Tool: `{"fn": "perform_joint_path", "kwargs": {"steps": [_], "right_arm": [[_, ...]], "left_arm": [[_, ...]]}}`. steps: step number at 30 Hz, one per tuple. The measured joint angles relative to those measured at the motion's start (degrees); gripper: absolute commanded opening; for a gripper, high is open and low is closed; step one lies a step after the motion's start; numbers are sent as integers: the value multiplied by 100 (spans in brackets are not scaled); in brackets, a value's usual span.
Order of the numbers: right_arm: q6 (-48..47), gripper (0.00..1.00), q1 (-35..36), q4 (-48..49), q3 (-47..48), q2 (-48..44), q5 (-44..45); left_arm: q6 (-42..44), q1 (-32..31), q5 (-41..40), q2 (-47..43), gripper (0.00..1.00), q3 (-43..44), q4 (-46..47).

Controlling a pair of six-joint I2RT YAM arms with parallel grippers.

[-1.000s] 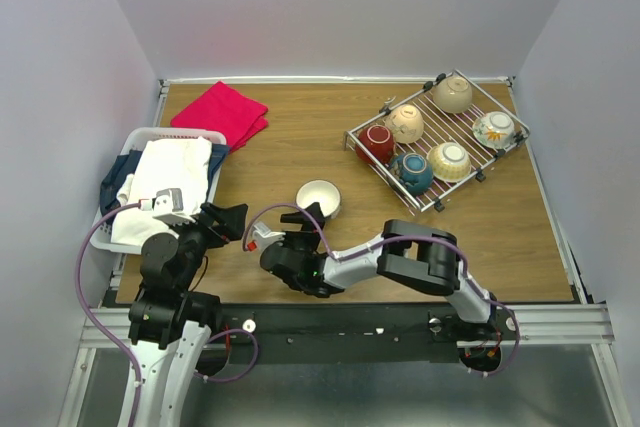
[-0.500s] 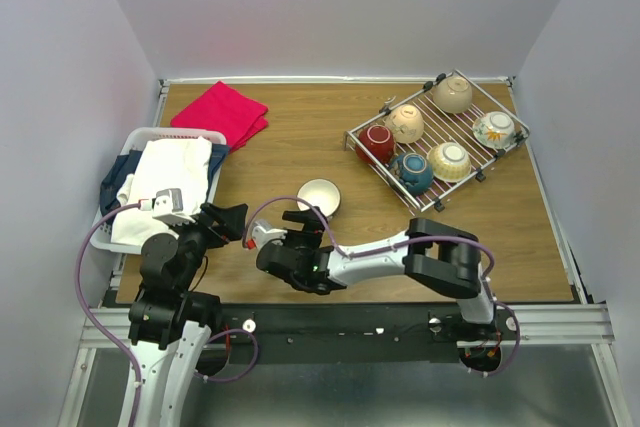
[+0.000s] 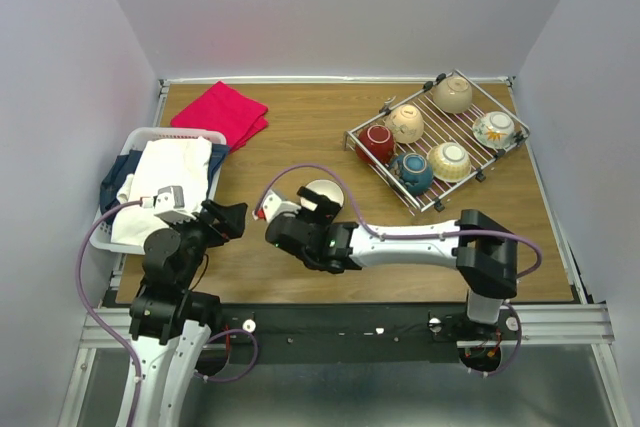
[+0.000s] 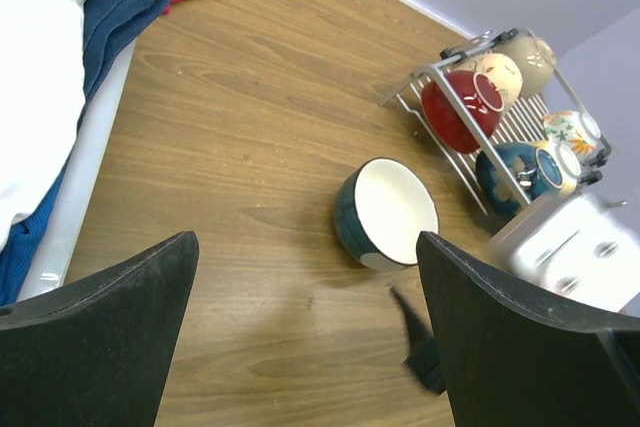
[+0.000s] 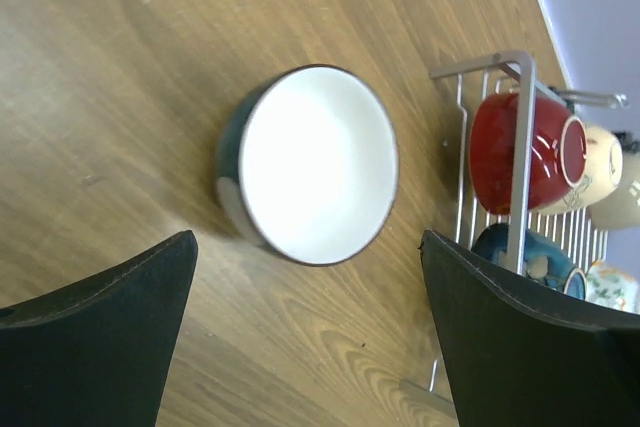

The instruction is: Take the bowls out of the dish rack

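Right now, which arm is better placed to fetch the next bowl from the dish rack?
Right: the right gripper is open, empty, and nearer the dish rack; the left gripper hangs beside the basket.

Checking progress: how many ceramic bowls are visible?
7. Six on the silver wire dish rack: red, teal, floral, three tan or cream. One teal bowl upright on the wooden table.

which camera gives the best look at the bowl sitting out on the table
The right wrist view: the bowl sits large and whole, white inside facing the camera. The left wrist view shows it smaller. In the top view the right gripper partly covers it.
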Motion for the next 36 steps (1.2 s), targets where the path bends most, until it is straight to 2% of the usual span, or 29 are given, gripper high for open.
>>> {"fn": "perform_joint_path", "kwargs": {"steps": [5, 11, 15, 20, 26, 32, 36], "right_arm": [[376, 100, -487, -291, 2, -490, -275], [942, 100, -1469, -625, 2, -1274, -673], [1213, 100, -2218, -763, 0, -1698, -925], [1606, 100, -3617, -922, 0, -2124, -1390], [2037, 100, -5235, -1058, -2, -2133, -2133], [2457, 99, -6511, -994, 33, -1867, -3150], [2677, 99, -7069, -887, 275, -1362, -3748]], "left_arm": [[2, 0, -28, 238, 99, 11, -74], [44, 0, -31, 769, 99, 55, -120], [160, 0, -33, 1056, 99, 144, -170], [328, -2, -33, 1200, 99, 195, -160], [457, -74, -33, 1333, 99, 195, -44], [584, -205, -17, 1521, 99, 175, 173], [627, -223, -15, 1773, 99, 144, 275]]}}
